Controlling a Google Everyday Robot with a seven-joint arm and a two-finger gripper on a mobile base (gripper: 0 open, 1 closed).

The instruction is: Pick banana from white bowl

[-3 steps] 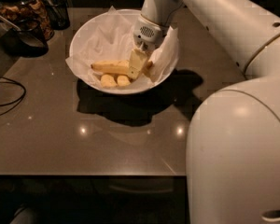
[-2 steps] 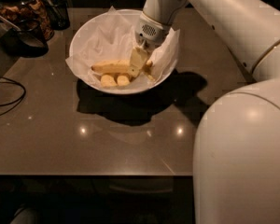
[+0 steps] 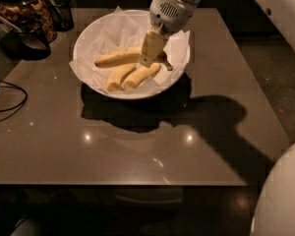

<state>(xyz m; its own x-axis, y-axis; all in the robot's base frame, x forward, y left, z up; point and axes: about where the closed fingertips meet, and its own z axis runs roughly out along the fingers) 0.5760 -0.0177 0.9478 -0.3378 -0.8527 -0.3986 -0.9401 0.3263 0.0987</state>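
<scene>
The white bowl (image 3: pixel 88 38), wide and lined with crinkled white paper, stands at the back middle of the dark table. The banana (image 3: pixel 118 58), the longest pale-yellow one with a dark stem end at its right, lies across the bowl's middle. My gripper (image 3: pixel 151 53) reaches down from the top right and is shut on the banana near its stem end, holding it slightly above the two shorter bananas (image 3: pixel 130 76) that lie just in front of it.
Dark glass jars (image 3: pixel 24 9) with snacks stand at the table's back left corner, next to a dark scoop (image 3: pixel 19 36). A black cable (image 3: pixel 10 100) lies at the left edge. My white arm body (image 3: pixel 285 195) fills the lower right corner.
The long banana's left end has risen a little away from the two short bananas, which stayed put. My arm's bulky white part has moved out to the right.
</scene>
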